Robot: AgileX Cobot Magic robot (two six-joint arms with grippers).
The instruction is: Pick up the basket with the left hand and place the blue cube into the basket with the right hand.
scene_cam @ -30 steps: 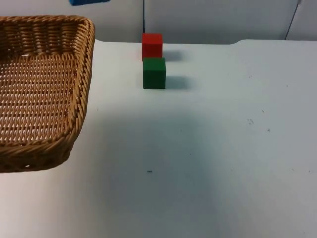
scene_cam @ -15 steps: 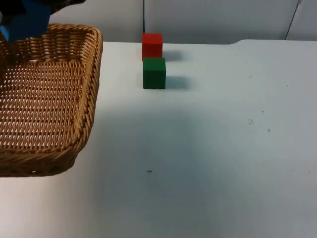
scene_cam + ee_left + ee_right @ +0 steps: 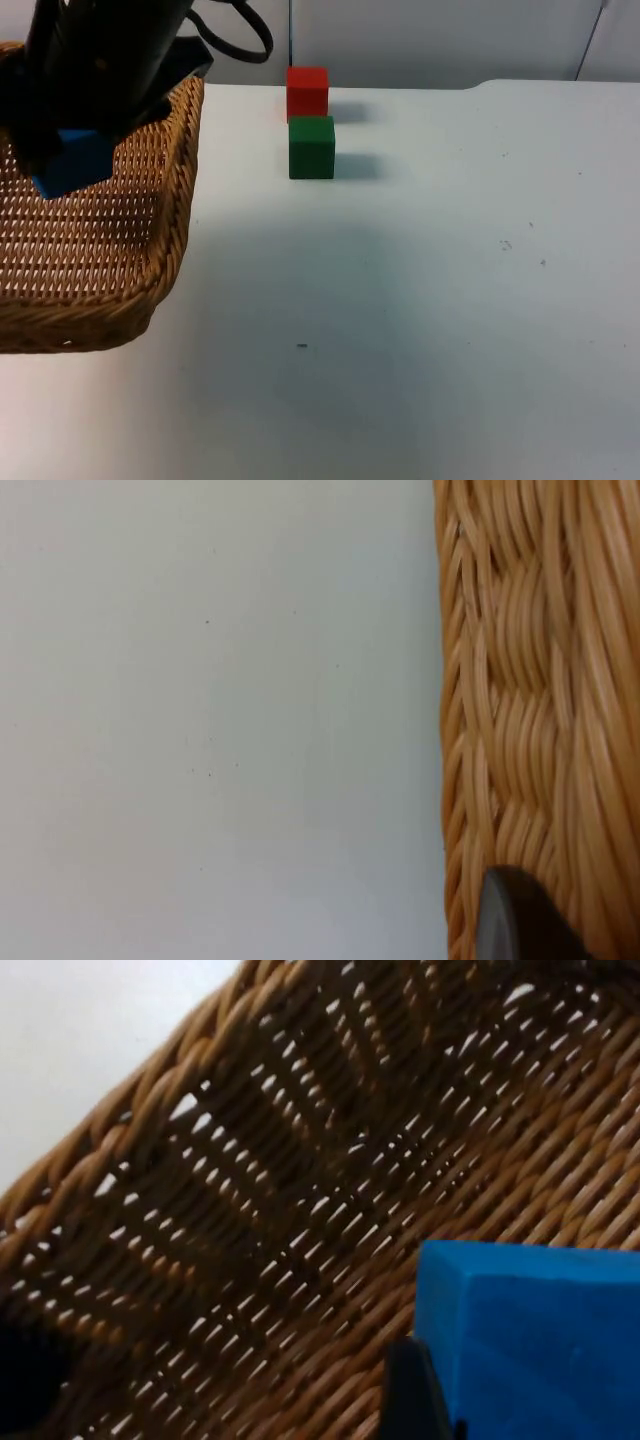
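On the smooth white worktop point(image 3: 420, 300), the right gripper point(image 3: 70, 165) grips a blue cube point(image 3: 72, 165) over the woven wicker basket point(image 3: 110, 260); the left gripper point(image 3: 520, 920) clamps its braided rim.

The basket point(image 3: 110, 250) occupies the desk's point(image 3: 420, 320) left side. The right pincer point(image 3: 62, 165) hangs over the basket interior, closed on the blue cube point(image 3: 72, 163), its arm blocking the basket's far rim. A red cube point(image 3: 307, 92) and a green cube point(image 3: 311, 147) stand near the desk's far edge, just beside each other. Centre, right and near desk surface is open to passage.
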